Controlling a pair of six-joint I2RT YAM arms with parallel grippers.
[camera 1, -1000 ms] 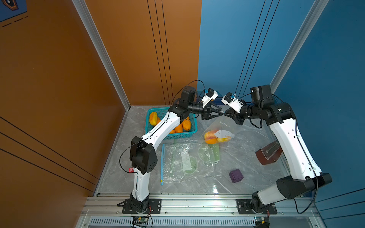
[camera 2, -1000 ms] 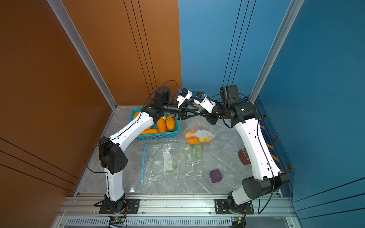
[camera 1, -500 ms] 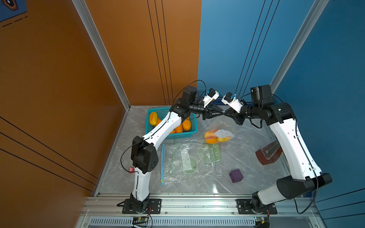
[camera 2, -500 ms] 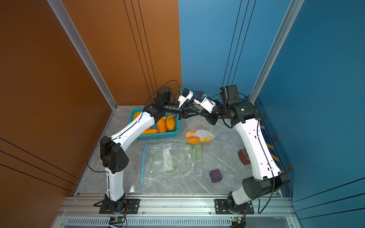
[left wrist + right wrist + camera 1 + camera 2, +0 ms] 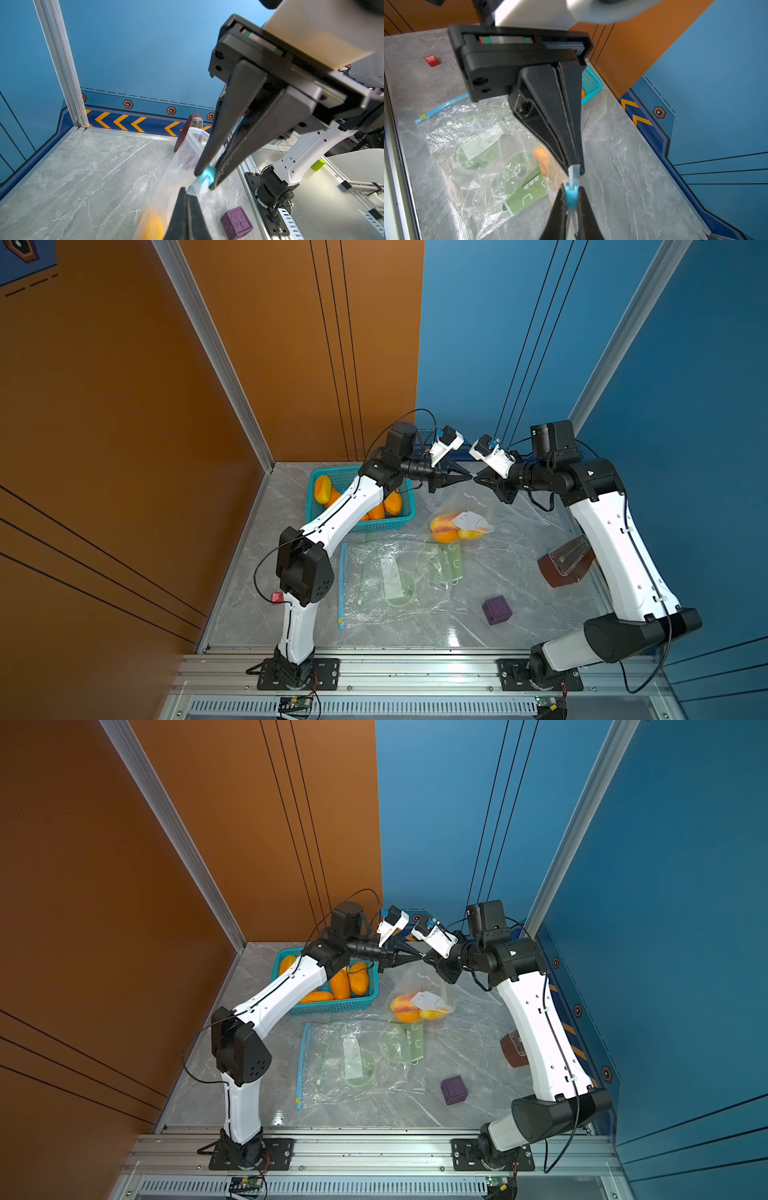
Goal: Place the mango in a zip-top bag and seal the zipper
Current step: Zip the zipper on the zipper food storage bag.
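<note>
Tight hold: left fingers (image 5: 466, 477) grip one raised zip-top bag (image 5: 467, 519), right fingers (image 5: 480, 481) pinch its blue slider (image 5: 571, 197); four mangoes (image 5: 358, 977) in one basket (image 5: 374, 526), one purple cube (image 5: 496, 611), marble desk (image 5: 257, 593), orange-blue walls (image 5: 291, 344).

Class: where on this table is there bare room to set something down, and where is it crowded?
Bare: the front strip of table between the flat bags and the rail; the left edge between basket and red block. Crowded: the middle, with flat bags, bagged mango, purple cube.
</note>
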